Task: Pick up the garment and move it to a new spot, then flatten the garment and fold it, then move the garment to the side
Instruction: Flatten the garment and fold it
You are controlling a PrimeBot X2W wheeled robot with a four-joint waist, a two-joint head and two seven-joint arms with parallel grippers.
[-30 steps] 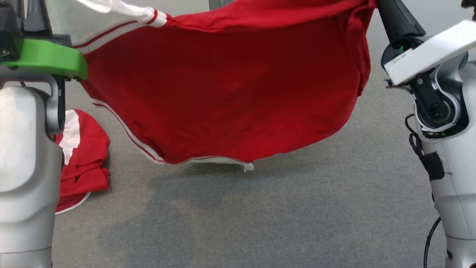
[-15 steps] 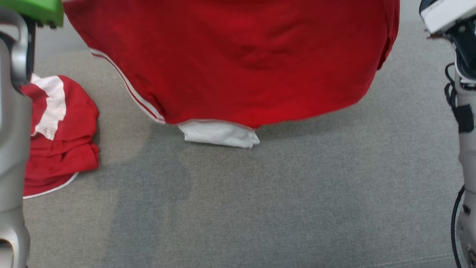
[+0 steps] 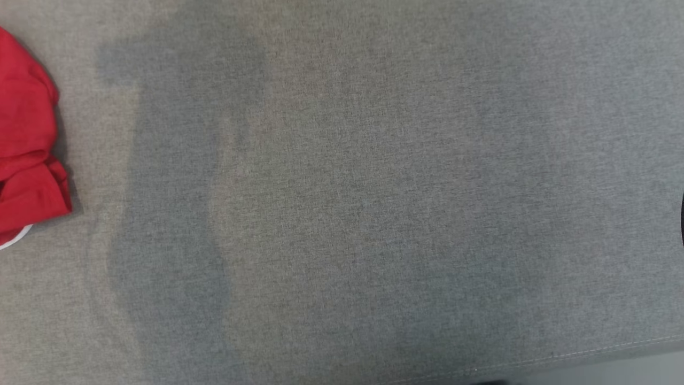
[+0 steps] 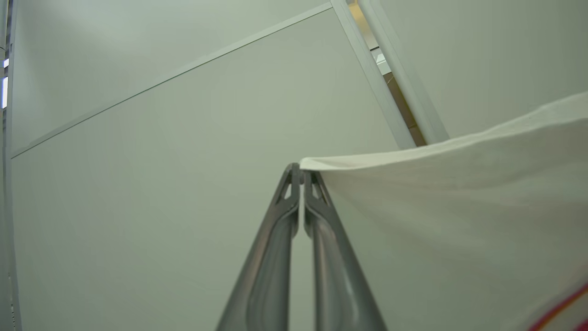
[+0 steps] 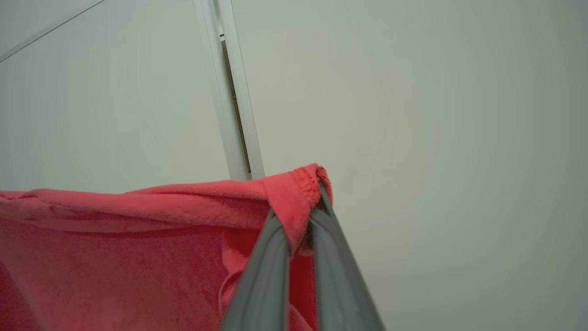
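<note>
Your left gripper [image 4: 301, 171] is pinched tight on the white edge of the shirt [image 4: 459, 216], right at the very tips of its 2 fingers. Your right gripper [image 5: 312, 207] is pinched tight on a red hem corner of the same shirt, with the cloth bunched over its tips. So the shirt hangs up in the air between your 2 hands, in front of the pale wall [image 4: 138, 207]. I think the left hold is the weak one. Only a thin bit of cloth sits in the tips, so a hard tug sideways or a fast swing down could pull it free. Then the shirt would hang from 1 hand and crumple, and it would be hard to lay flat. Below, the gray mat [image 3: 374, 214] has open room in the middle, which looks like a good place for the shirt. A red heap [image 3: 26, 149] of other cloth sits at the mat's left edge. If you set the shirt down too far left, it may land on that heap and get mixed up with it.
</note>
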